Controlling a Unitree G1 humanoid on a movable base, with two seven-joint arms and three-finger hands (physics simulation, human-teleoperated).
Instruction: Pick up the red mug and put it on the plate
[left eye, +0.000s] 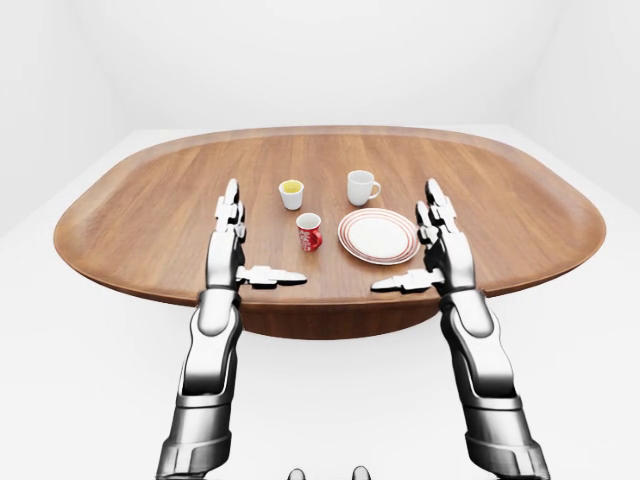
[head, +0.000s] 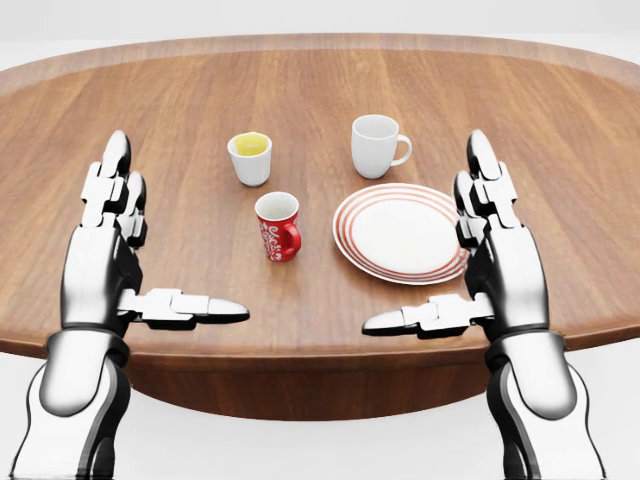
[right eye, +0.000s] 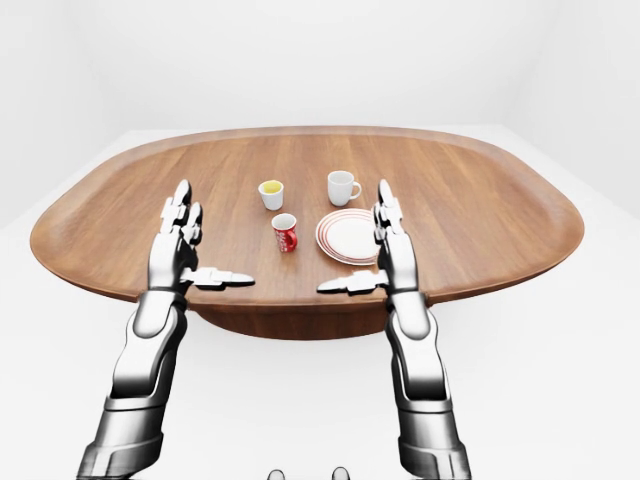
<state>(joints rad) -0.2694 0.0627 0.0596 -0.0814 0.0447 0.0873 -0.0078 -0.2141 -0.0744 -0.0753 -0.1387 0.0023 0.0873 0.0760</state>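
Observation:
The red mug (head: 278, 226) with white markings stands upright near the middle of the wooden table (head: 320, 90), its handle turned to the lower right. Just right of it lies the white plate (head: 404, 232) with red rings, bare. My left hand (head: 160, 240) hovers open at the mug's left, fingers straight and thumb pointing right. My right hand (head: 440, 245) is open too, held over the plate's right rim. Neither hand touches anything.
A white cup (head: 250, 158) with yellow inside stands above the red mug. A plain white mug (head: 377, 145) stands above the plate. The table's near edge (head: 300, 350) runs under both hands. White floor (left eye: 90, 380) surrounds the table.

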